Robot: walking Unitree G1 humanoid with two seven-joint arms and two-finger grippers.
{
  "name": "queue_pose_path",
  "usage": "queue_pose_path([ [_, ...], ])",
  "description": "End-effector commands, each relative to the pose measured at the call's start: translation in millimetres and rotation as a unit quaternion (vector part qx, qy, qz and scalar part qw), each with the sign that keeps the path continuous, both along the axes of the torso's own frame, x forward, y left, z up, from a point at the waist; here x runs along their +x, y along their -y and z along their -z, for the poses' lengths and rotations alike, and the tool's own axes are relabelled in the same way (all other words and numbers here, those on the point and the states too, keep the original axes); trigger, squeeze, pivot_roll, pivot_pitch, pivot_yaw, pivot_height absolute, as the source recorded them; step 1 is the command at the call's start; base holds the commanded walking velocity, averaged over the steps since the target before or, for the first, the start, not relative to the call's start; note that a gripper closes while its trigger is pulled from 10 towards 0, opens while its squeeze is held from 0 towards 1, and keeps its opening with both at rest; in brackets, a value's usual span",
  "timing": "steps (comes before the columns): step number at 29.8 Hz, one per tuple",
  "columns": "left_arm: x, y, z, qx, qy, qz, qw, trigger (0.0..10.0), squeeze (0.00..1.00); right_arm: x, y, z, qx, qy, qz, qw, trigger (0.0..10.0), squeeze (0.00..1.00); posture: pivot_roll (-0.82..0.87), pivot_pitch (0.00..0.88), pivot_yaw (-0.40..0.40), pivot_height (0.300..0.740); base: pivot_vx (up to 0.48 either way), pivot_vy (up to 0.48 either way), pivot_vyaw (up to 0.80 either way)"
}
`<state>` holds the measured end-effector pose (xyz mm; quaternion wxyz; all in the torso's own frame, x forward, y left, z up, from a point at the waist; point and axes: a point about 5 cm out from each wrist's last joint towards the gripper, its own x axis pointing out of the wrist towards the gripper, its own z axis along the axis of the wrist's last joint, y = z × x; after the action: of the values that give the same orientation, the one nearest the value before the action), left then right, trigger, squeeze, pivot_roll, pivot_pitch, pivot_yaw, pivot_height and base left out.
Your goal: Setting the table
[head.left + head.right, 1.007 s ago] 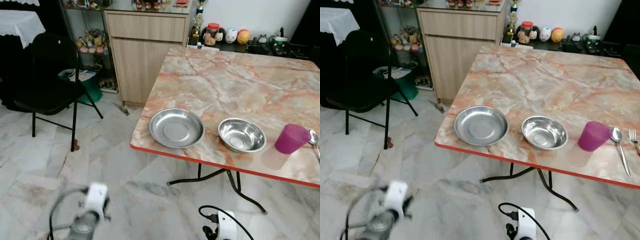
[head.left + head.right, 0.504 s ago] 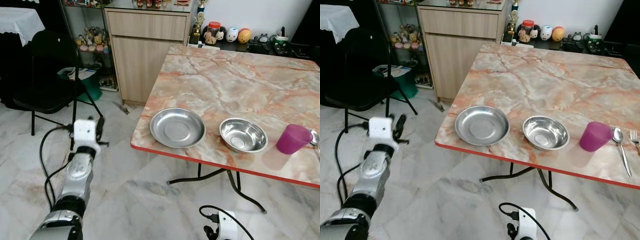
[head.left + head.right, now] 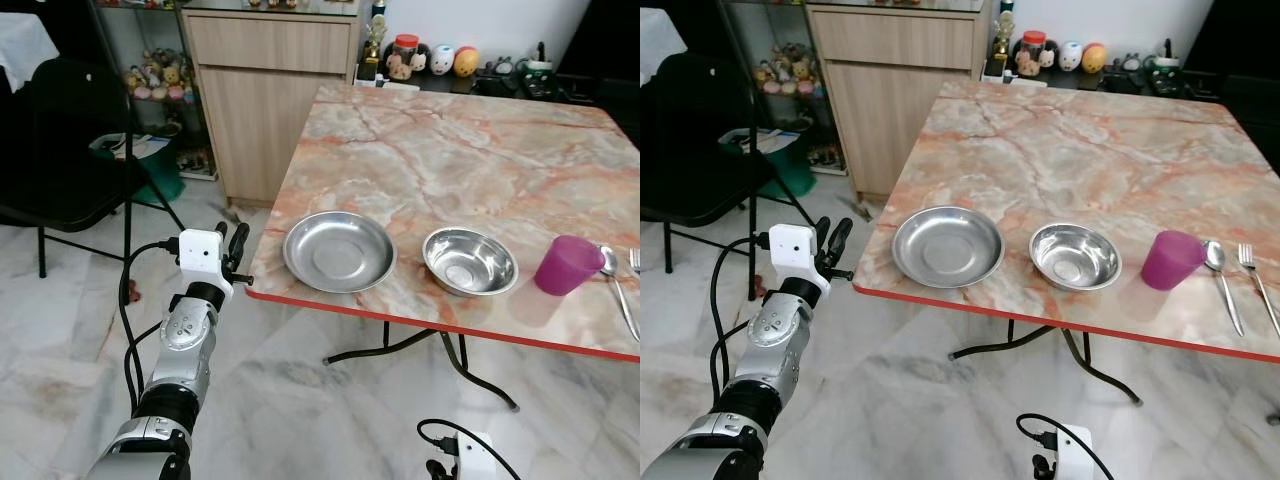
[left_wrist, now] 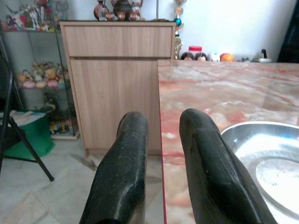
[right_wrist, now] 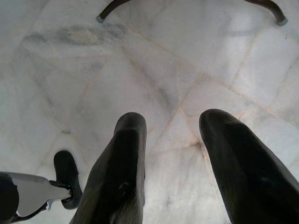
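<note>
Seemingly getting ready for a first pick, my left gripper [image 3: 232, 252] hovered just off the marble surface [image 3: 470, 160] at its 9 o'clock edge, jaws open a little and empty, aimed past the left side of the steel plate [image 3: 338, 251]. I judged that low, level pose suited a rim grasp. From the plate, the steel bowl [image 3: 470, 260] sat at 3 o'clock, then the purple cup [image 3: 567, 265], spoon [image 3: 1219, 268] and fork [image 3: 1254, 281], all along the near edge. My right gripper [image 5: 173, 154] hung idle over the floor, jaws apart. A black folding chair [image 3: 60, 150] and wooden cabinet [image 3: 265, 90] crowded the left side.
</note>
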<state>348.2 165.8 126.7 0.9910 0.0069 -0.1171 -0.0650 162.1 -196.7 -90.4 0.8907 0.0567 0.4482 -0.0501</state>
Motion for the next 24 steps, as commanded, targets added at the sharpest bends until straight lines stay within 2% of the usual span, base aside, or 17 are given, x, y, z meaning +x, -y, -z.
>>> queue_pose_path([
  [1,2.1,-1.2,-5,0.000,0.003,0.005,1.000,10.0,0.00,1.9,0.0,-1,0.001,0.005,0.000,1.000,10.0,0.00,0.03,0.000,-0.046,0.740,0.000,0.000,-0.70],
  [5,3.3,1.8,-7,-0.004,0.002,0.013,1.000,10.0,0.00,2.9,-0.6,-1,0.001,0.010,0.001,1.000,10.0,0.00,0.03,0.000,-0.047,0.740,0.000,0.000,-0.55],
  [9,3.9,8.7,-8,-0.005,-0.003,0.036,0.999,10.0,0.00,2.9,-1.5,-1,0.000,0.009,0.000,1.000,10.0,0.00,0.03,0.000,-0.046,0.740,0.000,0.000,0.00],
  [10,4.1,11.7,-7,-0.007,-0.006,0.044,0.999,10.0,0.42,2.7,-3.3,-1,0.001,0.008,-0.001,1.000,10.0,0.00,0.03,0.000,-0.046,0.740,0.000,0.000,0.00],
  [11,4.2,12.3,-7,-0.006,-0.008,0.046,0.999,10.0,1.00,2.6,-4.1,-1,0.001,0.007,-0.001,1.000,10.0,0.00,0.03,0.000,-0.045,0.740,0.000,0.000,0.00],
  [24,2.9,14.7,0,-0.014,-0.028,0.063,0.998,10.0,1.00,8.3,-14.5,-2,0.003,0.009,-0.003,1.000,10.0,0.00,0.03,0.000,-0.042,0.740,0.000,0.000,0.00],
])
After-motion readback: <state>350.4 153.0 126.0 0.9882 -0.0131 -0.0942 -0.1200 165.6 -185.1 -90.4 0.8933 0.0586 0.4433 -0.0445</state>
